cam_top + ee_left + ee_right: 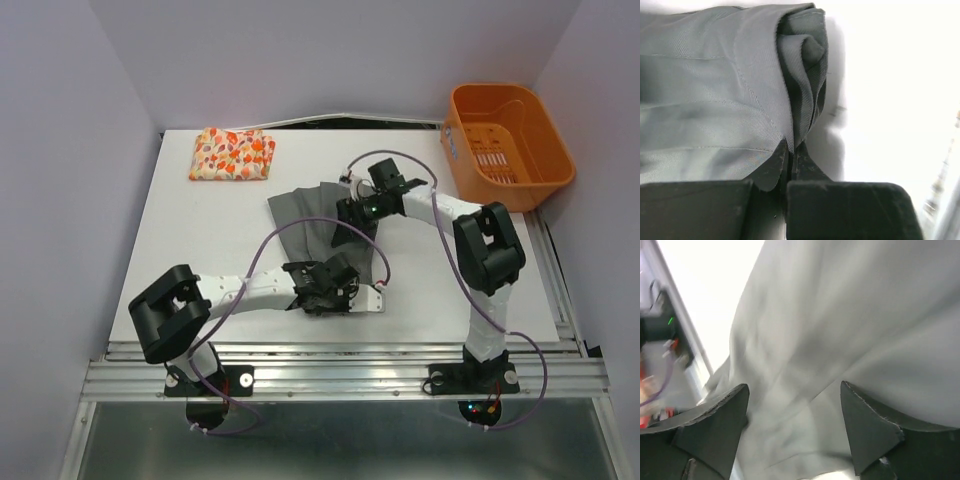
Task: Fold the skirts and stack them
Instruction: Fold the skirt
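The dark grey skirt (312,228) lies rumpled in the middle of the table. My left gripper (338,290) sits at its near right corner, shut on a folded edge of the cloth. In the left wrist view the grey skirt (715,100) bunches into thick folds that run down between the closed tips of the left gripper (792,150). My right gripper (352,210) hovers over the skirt's far right part. In the right wrist view the right gripper (795,395) stands open, with the grey skirt (850,315) below and nothing between the fingers (867,425). The printed skirt (232,154) lies folded at the back left.
An orange plastic basket (508,140) stands at the back right, partly off the white table (200,260). The arm bases and a metal rail (340,372) run along the near edge. Purple cables loop over both arms.
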`<action>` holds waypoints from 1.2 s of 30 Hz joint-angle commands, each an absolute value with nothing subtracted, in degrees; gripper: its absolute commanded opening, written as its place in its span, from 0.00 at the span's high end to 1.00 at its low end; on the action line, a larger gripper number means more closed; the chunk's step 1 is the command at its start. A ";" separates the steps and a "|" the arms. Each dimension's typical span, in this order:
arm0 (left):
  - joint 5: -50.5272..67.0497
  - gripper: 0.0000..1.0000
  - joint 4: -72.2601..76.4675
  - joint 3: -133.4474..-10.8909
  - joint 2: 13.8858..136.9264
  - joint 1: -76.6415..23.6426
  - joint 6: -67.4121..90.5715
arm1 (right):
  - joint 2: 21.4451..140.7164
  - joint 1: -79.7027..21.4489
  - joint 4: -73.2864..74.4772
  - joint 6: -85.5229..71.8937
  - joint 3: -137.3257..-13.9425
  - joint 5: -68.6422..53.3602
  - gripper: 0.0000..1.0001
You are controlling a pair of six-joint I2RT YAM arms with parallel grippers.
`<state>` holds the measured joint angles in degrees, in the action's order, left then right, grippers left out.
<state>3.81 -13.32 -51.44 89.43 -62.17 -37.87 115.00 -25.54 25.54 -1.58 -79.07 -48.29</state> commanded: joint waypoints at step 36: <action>24.71 1.00 -50.28 -99.75 104.76 -46.14 -48.77 | 130.61 -27.07 39.73 22.50 -92.90 -57.04 0.56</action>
